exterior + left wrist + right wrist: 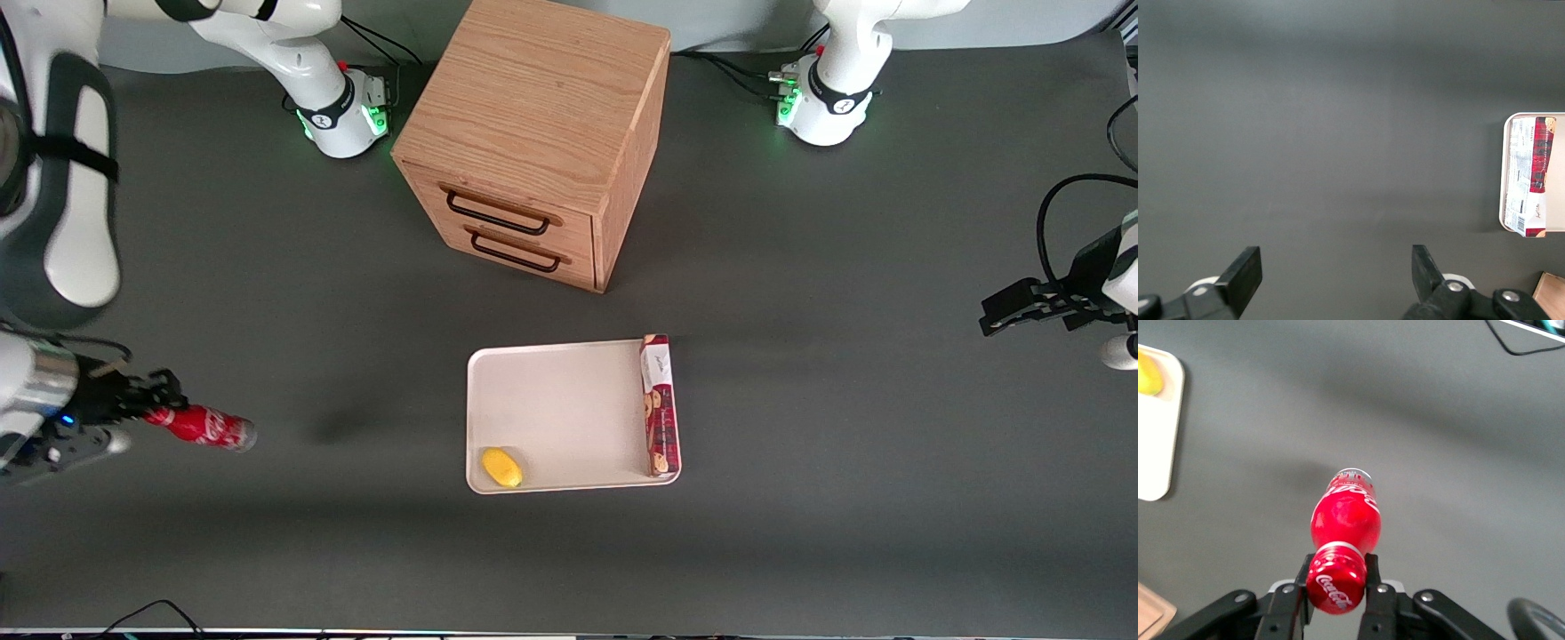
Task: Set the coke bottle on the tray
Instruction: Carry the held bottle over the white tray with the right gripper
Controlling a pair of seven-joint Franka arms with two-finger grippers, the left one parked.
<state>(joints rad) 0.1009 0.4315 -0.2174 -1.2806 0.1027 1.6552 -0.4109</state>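
My right gripper [153, 407] is shut on the cap end of the coke bottle [203, 427], a small red bottle with white lettering. It holds the bottle upright above the table, toward the working arm's end, with the silvery base pointing down. In the right wrist view the fingers [1373, 579] clamp the red cap of the bottle [1345, 523]. The cream-white tray lies flat in the middle of the table, and a corner of it shows in the right wrist view [1158, 433]. The bottle is well apart from the tray.
A yellow lemon [501, 467] and a long red cookie box [659, 404] lie on the tray. A wooden drawer cabinet [542, 142] stands farther from the front camera than the tray. The bottle's shadow lies on the dark table [347, 427] between bottle and tray.
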